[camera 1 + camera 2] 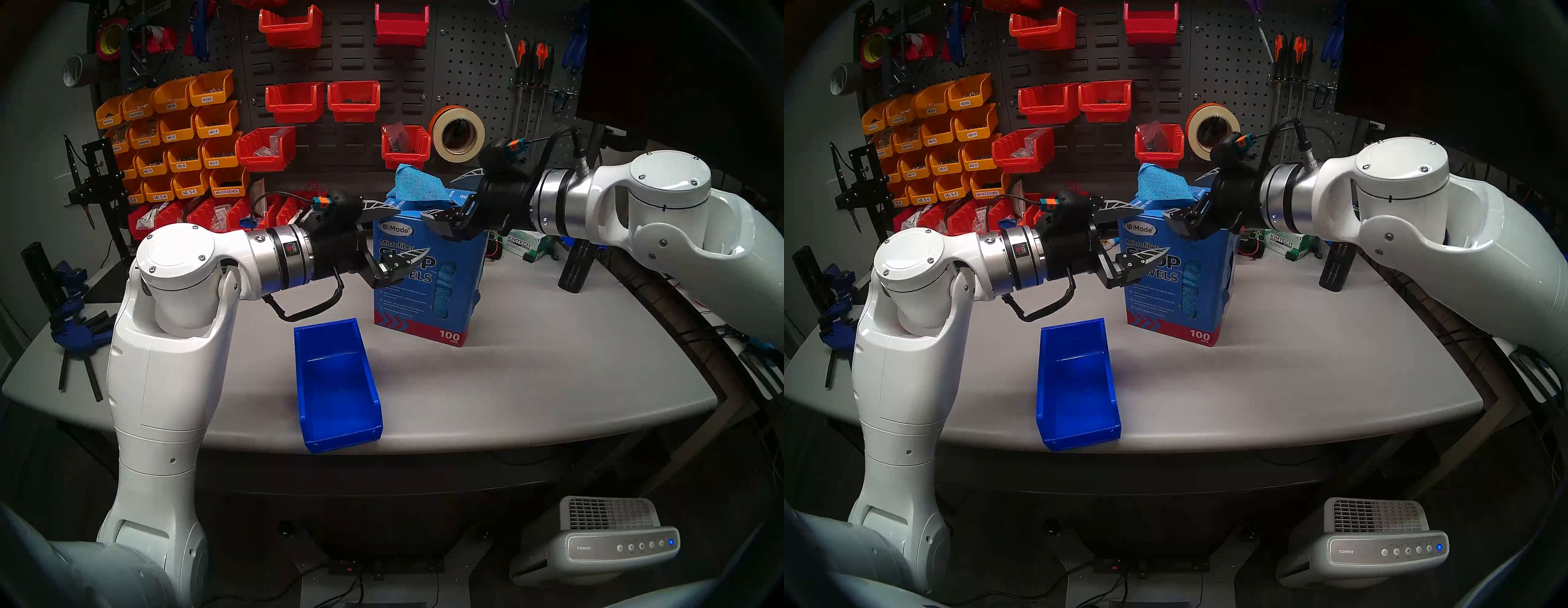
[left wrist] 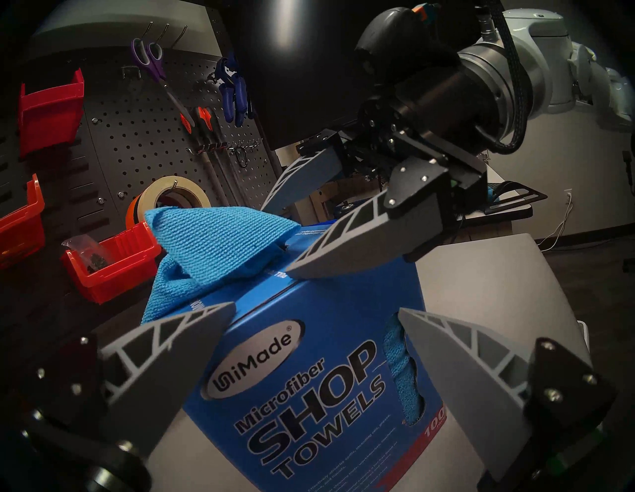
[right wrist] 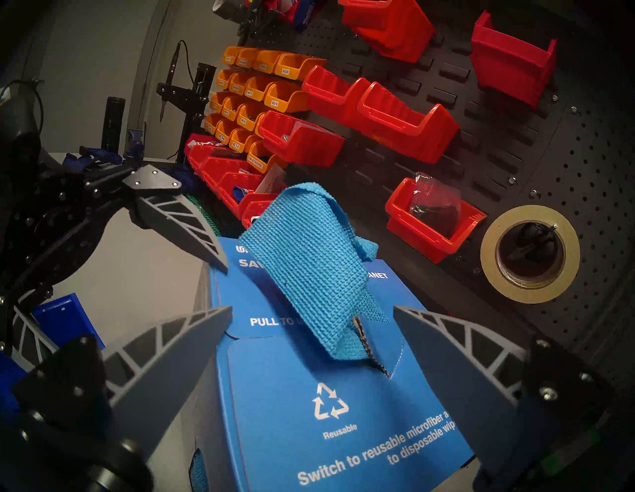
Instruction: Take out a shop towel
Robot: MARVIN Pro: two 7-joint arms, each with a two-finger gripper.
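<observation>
A tall blue carton point(image 1: 428, 288) marked "Shop Towels" stands upright mid-table. A light blue shop towel point(image 1: 418, 184) pokes up in a folded peak from the slot in its top; its weave shows in the right wrist view point(image 3: 305, 268) and the left wrist view point(image 2: 220, 247). My left gripper point(image 1: 415, 230) is open at the carton's upper left front, one finger near the top edge and one over the printed face. My right gripper point(image 1: 441, 198) is open just above the carton's top right, its fingers either side of the towel's base point(image 3: 312, 308). Neither touches the towel.
An open blue bin point(image 1: 339, 382) sits at the table's front edge, left of the carton. A green-and-white Kimtech box point(image 1: 524, 246) and a black upright block point(image 1: 575, 265) stand at the back right. Red and orange bins point(image 1: 292, 102) and a tape roll point(image 1: 457, 133) hang on the pegboard behind.
</observation>
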